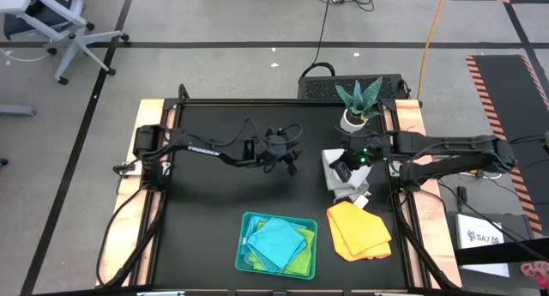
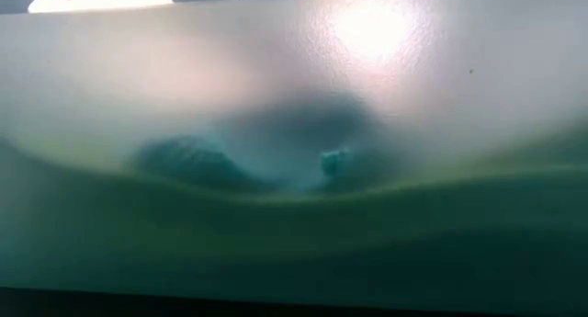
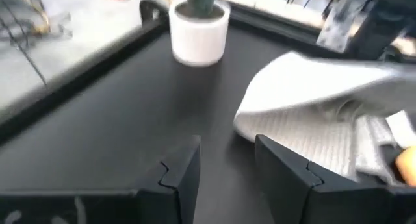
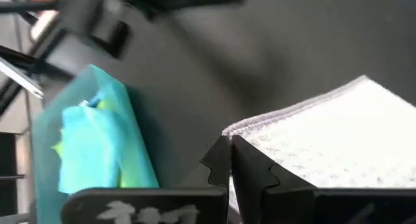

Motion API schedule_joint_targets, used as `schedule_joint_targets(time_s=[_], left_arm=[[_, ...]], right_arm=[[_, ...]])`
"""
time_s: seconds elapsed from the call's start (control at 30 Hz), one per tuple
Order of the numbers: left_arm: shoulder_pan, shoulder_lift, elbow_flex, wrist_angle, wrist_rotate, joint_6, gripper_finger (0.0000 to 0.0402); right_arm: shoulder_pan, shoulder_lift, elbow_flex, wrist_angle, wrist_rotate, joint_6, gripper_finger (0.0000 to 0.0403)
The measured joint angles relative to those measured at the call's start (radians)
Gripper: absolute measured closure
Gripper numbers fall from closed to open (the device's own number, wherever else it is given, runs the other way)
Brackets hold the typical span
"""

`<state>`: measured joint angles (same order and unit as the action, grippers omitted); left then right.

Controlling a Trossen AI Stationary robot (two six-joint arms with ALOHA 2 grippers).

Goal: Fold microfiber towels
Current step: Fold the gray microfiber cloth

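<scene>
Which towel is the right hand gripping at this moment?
The pale grey-white towel, pinched by the shut right hand behind the yellow-orange towel. The turquoise towels and the green one lie in the teal tray.

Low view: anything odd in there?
Yes. The low view is blocked: a blurred green and turquoise surface fills the frame right at the lens, so no arm or table shows. From above, the teal plastic tray of folded cloths sits at the table's near edge and probably covers that camera.
</scene>
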<state>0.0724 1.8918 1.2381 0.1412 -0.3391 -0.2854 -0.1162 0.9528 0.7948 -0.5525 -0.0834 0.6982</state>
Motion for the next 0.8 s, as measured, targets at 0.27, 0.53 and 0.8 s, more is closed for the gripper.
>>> schedule_joint_targets(time_s=[0.27, 0.53, 0.8], left_arm=[[-0.001, 0.022, 0.000, -0.014, 0.108, -0.137, 0.0252], [-0.078, 0.021, 0.000, -0.019, 0.100, 0.253, 0.0252], [-0.109, 0.070, -0.001, 0.090, 0.054, 0.466, 0.0252]], right_arm=[[-0.029, -0.056, 0.000, 0.025, 0.006, -0.018, 0.0403], [-0.080, -0.067, 0.000, 0.025, 0.005, -0.031, 0.0403], [-0.102, -0.066, 0.000, 0.025, 0.004, -0.030, 0.0403]])
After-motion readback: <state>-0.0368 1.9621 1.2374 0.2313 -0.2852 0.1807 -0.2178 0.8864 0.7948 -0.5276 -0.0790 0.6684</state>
